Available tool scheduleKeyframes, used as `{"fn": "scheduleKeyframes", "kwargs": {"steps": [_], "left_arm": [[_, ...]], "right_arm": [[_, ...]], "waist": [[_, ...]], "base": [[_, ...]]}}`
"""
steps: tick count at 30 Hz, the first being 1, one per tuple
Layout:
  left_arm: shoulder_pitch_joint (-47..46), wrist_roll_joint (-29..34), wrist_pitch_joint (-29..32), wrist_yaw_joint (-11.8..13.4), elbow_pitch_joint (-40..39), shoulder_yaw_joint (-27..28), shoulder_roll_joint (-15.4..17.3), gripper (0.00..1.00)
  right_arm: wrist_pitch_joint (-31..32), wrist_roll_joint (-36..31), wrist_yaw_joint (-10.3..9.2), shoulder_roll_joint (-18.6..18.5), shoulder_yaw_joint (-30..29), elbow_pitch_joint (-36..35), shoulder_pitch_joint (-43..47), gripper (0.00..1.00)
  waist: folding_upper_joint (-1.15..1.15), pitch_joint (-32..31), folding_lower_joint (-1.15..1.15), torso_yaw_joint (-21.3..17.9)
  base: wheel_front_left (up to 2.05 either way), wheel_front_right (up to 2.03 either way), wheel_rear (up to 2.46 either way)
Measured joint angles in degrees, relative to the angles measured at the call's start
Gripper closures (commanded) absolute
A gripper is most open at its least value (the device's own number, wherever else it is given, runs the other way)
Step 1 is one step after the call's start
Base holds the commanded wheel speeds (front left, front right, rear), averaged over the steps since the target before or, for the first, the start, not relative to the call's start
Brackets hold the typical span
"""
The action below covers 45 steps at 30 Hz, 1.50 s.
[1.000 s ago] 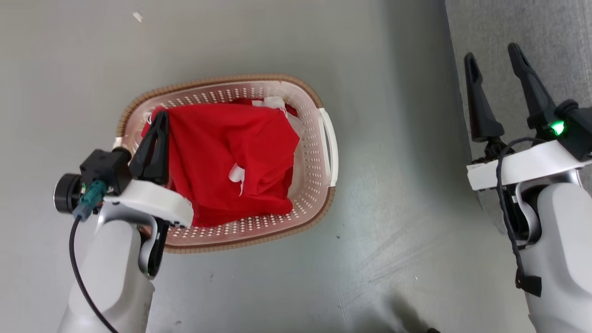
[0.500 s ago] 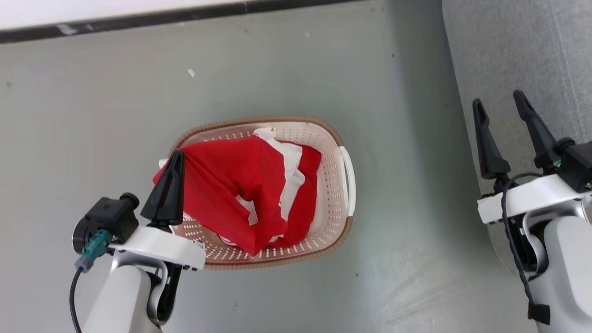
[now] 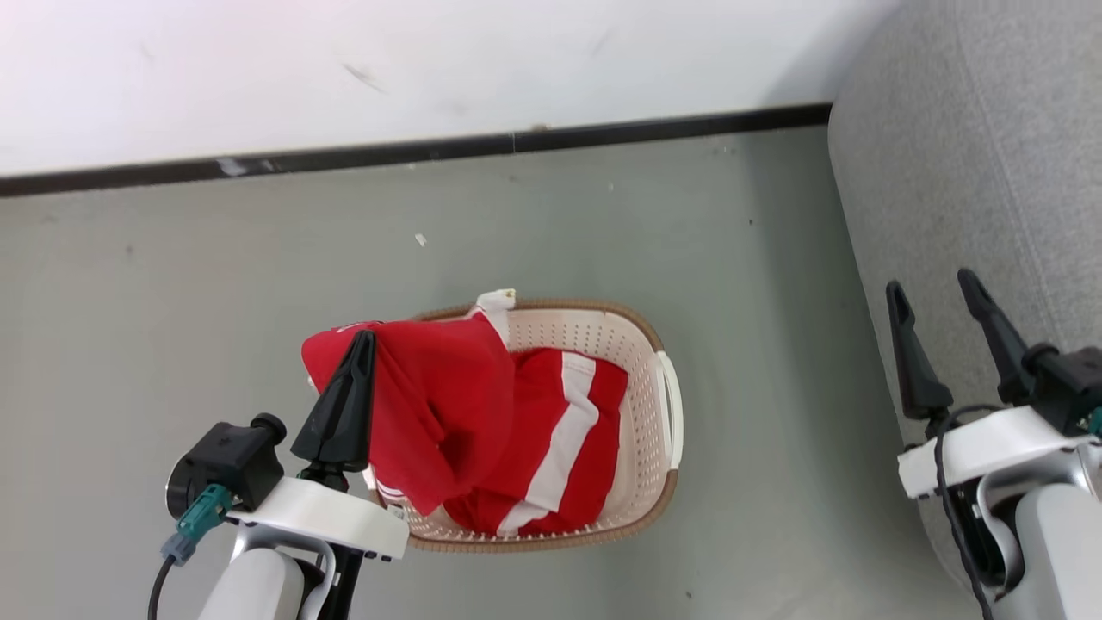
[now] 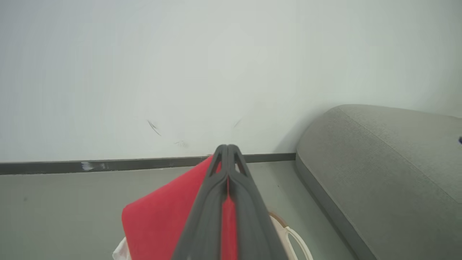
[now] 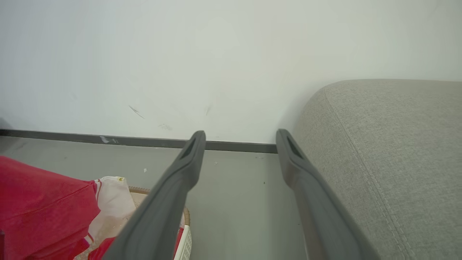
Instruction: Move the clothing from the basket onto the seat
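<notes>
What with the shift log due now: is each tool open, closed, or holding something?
Left tool: closed on the red garment.
Right tool: open, holding nothing.

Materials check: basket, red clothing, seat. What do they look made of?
Basket: seemingly moulded cream plastic, matte; evenly perforated walls, brown woven-look rim. Clothing: thin soft red fabric, possibly synthetic sportswear; it drapes and folds. Seat: grey woven upholstery, matte; grainy texture, stitched seam.
</notes>
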Motion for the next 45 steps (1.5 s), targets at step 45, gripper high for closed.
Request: {"fn": "scheduleKeyframes", "kwargs": {"steps": [45], "left_arm": [[13.3, -1.2, 1.4, 3.0, -6.4, -1.9, 0.4, 1.0]], "right_arm": [[0.0, -0.6, 0.0, 2.2, 0.5, -0.2, 17.0, 0.0]], "waist": [[0.0, -20.1, 0.0, -0.8]], "base": [[0.0, 0.0, 0.0]]}}
